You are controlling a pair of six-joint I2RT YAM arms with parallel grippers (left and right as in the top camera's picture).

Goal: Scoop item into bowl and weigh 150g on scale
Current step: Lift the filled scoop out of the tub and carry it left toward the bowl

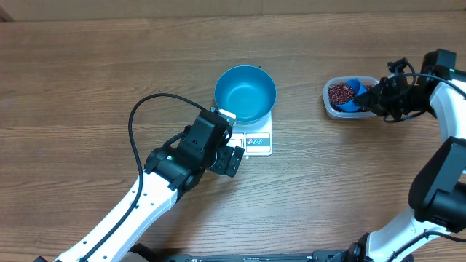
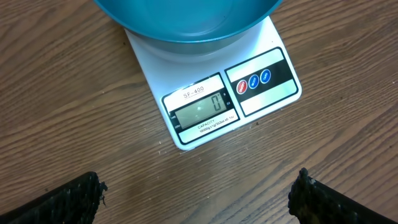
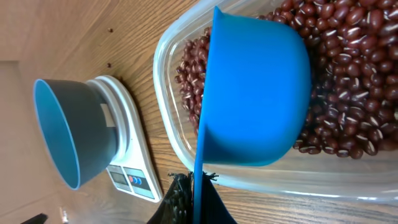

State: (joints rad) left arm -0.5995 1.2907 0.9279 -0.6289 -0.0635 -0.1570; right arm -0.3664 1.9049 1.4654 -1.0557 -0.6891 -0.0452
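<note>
beans [image 3: 354, 81] lie just ahead of your right jaws, clamped on the scoop [image 3: 255, 93] to dig; left jaws gape, facing the scale [image 2: 199, 109].

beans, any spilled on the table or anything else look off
A couple of beans lie on the table by the scale. The rest are inside the clear tub. The bowl sits upright on the scale, which reads zero.
</note>
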